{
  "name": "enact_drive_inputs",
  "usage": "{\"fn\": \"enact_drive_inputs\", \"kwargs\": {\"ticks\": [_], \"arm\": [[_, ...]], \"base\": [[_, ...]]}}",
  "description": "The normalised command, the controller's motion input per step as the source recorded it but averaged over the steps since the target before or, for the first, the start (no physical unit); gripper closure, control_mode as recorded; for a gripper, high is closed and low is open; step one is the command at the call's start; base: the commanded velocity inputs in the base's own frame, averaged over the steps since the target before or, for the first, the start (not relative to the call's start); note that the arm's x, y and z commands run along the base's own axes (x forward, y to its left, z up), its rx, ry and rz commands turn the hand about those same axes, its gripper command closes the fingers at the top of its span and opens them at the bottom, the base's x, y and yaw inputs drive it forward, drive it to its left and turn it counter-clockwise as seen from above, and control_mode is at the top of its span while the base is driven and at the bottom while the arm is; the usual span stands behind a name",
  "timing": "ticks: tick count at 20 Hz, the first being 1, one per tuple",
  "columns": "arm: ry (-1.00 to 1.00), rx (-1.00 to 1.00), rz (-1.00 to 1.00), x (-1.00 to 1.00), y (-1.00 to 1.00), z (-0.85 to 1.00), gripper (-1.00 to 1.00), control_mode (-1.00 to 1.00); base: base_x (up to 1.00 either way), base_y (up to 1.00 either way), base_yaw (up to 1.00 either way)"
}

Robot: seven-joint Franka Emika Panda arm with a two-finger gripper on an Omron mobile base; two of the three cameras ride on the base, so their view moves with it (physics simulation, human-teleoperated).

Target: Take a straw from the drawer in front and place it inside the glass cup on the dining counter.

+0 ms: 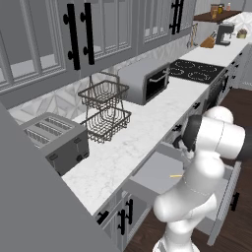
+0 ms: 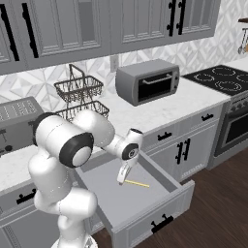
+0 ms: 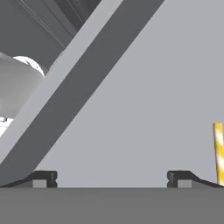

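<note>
The grey drawer (image 2: 145, 206) stands pulled out under the marble worktop, also seen in the left base view (image 1: 155, 172). The thin yellow straw (image 2: 137, 183) lies flat on the drawer's floor (image 3: 153, 87). My gripper (image 2: 121, 181) reaches down into the drawer, open, just left of the straw's near end. In the hand view the gripper (image 3: 111, 179) has nothing between its fingertips, and the straw (image 3: 218, 151) lies just outside the right fingertip (image 3: 179, 178). From the left base view the straw (image 1: 175, 175) peeks out beside my arm. The glass cup and the dining counter are out of view.
On the worktop stand a toaster (image 1: 54, 140), stacked wire baskets (image 1: 104, 110) and a toaster oven (image 2: 147, 81). A black stovetop (image 2: 220, 77) lies to the right. The drawer's side wall (image 3: 83, 87) rises close to the hand. Cabinet doors (image 2: 183, 152) flank the drawer.
</note>
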Motion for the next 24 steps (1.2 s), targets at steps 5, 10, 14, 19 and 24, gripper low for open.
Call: {"fn": "enact_drive_inputs", "kwargs": {"ticks": [5,10,14,19,24], "arm": [[-0.02,0.02,0.0,0.14,-0.07,-0.04,-1.0,-1.0],[0.0,0.01,0.01,0.24,0.0,-0.14,-1.0,-1.0],[0.0,0.0,0.02,0.25,0.0,-0.23,-1.0,-1.0],[0.0,0.0,0.03,0.26,0.0,-0.27,-1.0,-1.0],[0.0,0.0,0.0,0.24,-0.03,-0.31,-1.0,-1.0]], "base": [[0.0,0.0,0.0],[0.0,0.0,0.0],[0.0,0.0,0.0],[0.0,0.0,0.0],[0.0,0.0,0.0]]}}
